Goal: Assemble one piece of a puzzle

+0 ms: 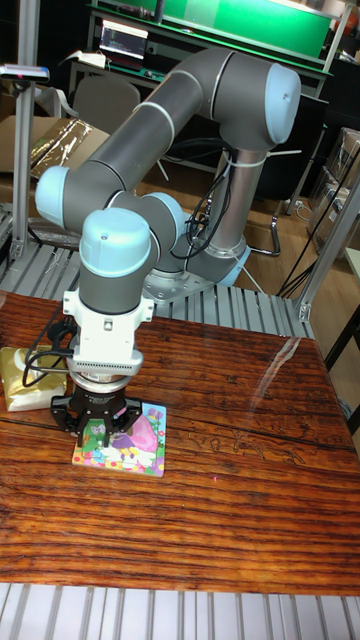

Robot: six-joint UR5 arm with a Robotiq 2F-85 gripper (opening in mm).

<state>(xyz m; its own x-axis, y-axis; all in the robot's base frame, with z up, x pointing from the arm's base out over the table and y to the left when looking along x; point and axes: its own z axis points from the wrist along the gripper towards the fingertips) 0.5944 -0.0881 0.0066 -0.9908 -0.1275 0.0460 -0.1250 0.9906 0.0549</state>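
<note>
One UR5 arm (190, 110) is seen from the near side of a wooden table (230, 480). Its base stands on the ribbed metal surface (250, 305) at the far edge of the table, right of centre. From the base a grey link rises, bends at a blue-capped joint and runs leftward and toward the viewer. It ends in a wrist whose last segments point straight down over the left part of the table.

Below the wrist sit a white sensor block and the black body of one two-finger gripper (107, 432). The gripper is lowered onto one puzzle board (140, 445). This is a square, brightly coloured picture lying flat on the table, near its left edge. The gripper covers the far left part of the board; the right and near parts remain visible.

The fingers reach down to the board's surface. Whether they are apart, together or clamped on a puzzle piece cannot be told, because the gripper body hides the tips. No separate piece can be made out; the board's picture looks whole where it shows.

One yellowish packet (22, 375) lies on the table at the left edge, just left of the gripper and apart from the board. One black cable (45, 360) loops from the wrist down past this packet.
</note>
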